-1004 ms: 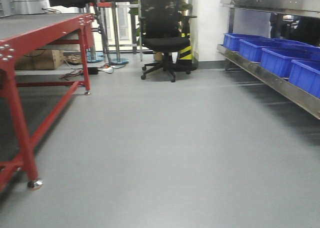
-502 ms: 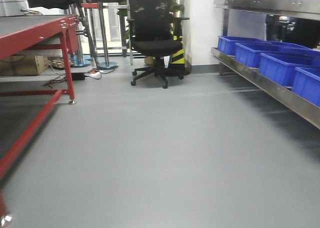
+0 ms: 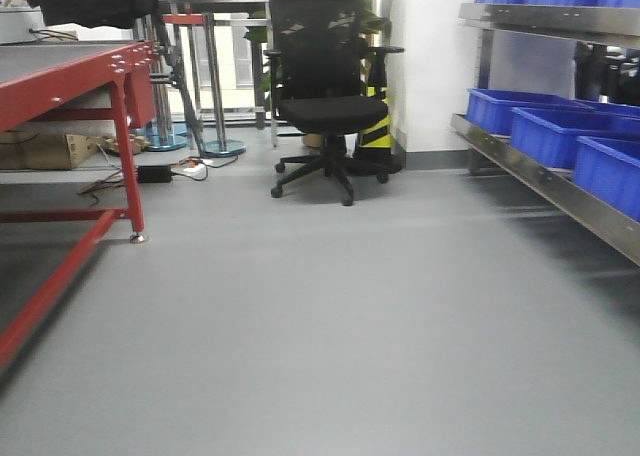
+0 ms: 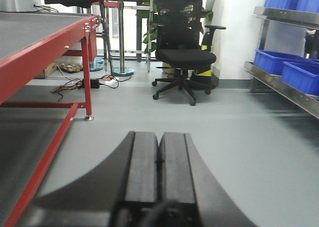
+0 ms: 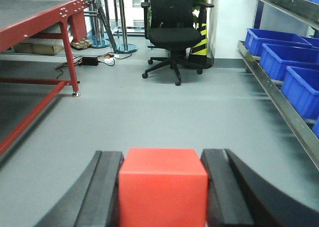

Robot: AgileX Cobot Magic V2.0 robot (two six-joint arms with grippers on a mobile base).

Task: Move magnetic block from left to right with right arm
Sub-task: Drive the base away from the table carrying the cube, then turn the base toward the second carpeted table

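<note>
The magnetic block [image 5: 163,187], a plain red cube, fills the bottom centre of the right wrist view. My right gripper [image 5: 163,160] is shut on it, one black finger pressed against each side, and holds it above the grey floor. In the left wrist view my left gripper [image 4: 159,137] is shut, its two black pads touching with nothing between them. Neither arm nor the block shows in the front view.
A red metal table [image 3: 70,71] stands at the left, cardboard boxes [image 3: 45,148] and cables under it. A black office chair [image 3: 330,106] is ahead. Steel shelving with blue bins [image 3: 560,136] runs along the right. Grey floor [image 3: 330,316] lies between.
The front view has shifted: the red table has slid further left and nearer, the chair sits slightly right and larger, and the blue bins have moved toward the right edge.
</note>
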